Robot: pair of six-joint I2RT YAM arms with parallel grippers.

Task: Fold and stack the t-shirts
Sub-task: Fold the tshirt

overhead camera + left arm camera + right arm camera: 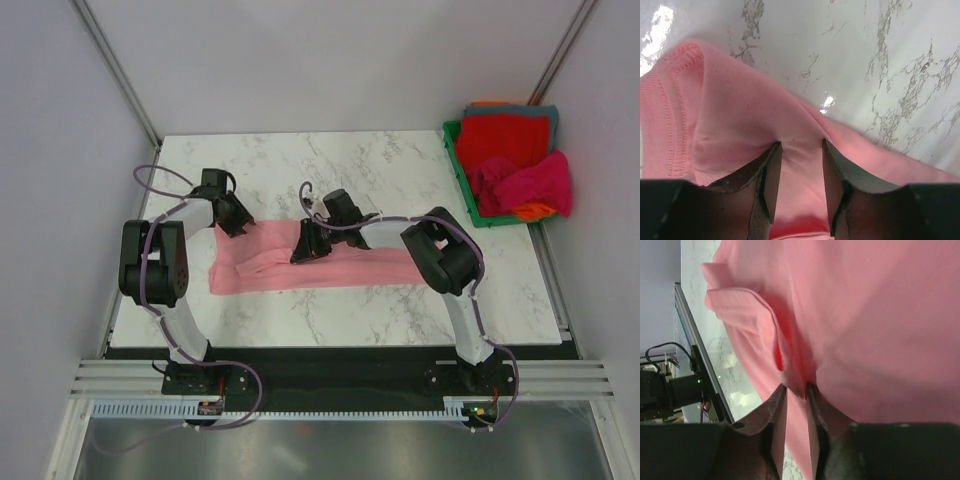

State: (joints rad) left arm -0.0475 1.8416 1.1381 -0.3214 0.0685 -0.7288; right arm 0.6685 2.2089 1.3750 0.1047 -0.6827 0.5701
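A light salmon-pink t-shirt [350, 268] lies across the middle of the marble table as a long folded strip. My left gripper [234, 225] is at the strip's far-left corner. In the left wrist view this gripper [801, 145] has its jaws partly apart, with the pink cloth [740, 110] lying smooth beneath them. My right gripper [303, 250] is down on the middle of the strip. In the right wrist view it [796, 387] has narrow jaws that pinch a raised fold of the shirt [880, 330].
A green bin [462, 185] stands at the table's far right. It holds a folded red tee [505, 140], a crumpled magenta one [535, 185], an orange one [535, 211] and a teal-grey one [548, 112]. White walls enclose the table on the left and at the back.
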